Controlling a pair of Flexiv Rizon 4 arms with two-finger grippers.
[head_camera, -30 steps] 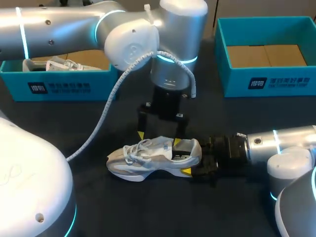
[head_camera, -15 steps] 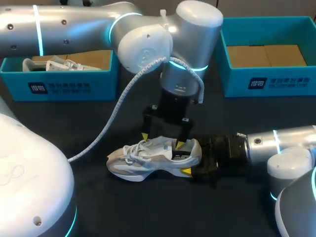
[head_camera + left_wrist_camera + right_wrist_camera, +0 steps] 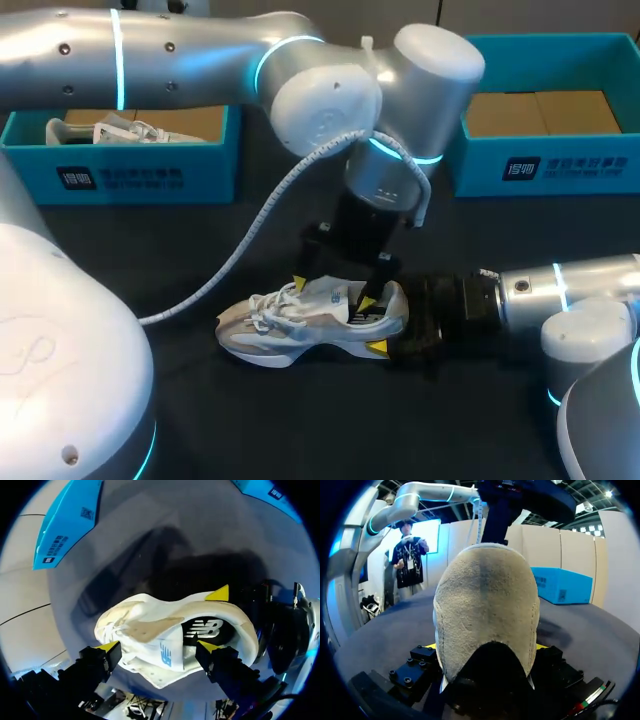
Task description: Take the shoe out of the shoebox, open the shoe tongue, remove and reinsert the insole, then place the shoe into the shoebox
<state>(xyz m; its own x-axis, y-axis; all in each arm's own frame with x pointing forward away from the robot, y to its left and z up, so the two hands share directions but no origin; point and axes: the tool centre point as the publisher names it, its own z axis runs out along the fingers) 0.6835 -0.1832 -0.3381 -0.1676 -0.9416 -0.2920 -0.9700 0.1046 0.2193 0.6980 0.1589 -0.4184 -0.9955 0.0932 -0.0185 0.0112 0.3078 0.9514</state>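
Note:
A white and grey sneaker [image 3: 300,322] rests on the dark table, toe to the left. My right gripper [image 3: 376,322] comes in from the right and is shut on its heel, one yellow tip on each side. In the right wrist view the suede heel [image 3: 487,615] fills the space between the fingers of that gripper [image 3: 486,647]. My left gripper [image 3: 333,292] hangs open just above the shoe's laces and tongue. In the left wrist view its gripper [image 3: 157,647] straddles the raised tongue [image 3: 150,628], and the dark insole [image 3: 205,628] shows in the opening.
A teal shoebox [image 3: 130,175] at the back left holds another white shoe [image 3: 120,130]. A second teal shoebox [image 3: 560,165] stands at the back right with brown cardboard inside. The left arm's white cable [image 3: 250,240] loops down to the left of the sneaker.
My left arm has shifted right and come down, bringing its open gripper closer over the shoe's tongue. The right gripper and the shoe have stayed in place.

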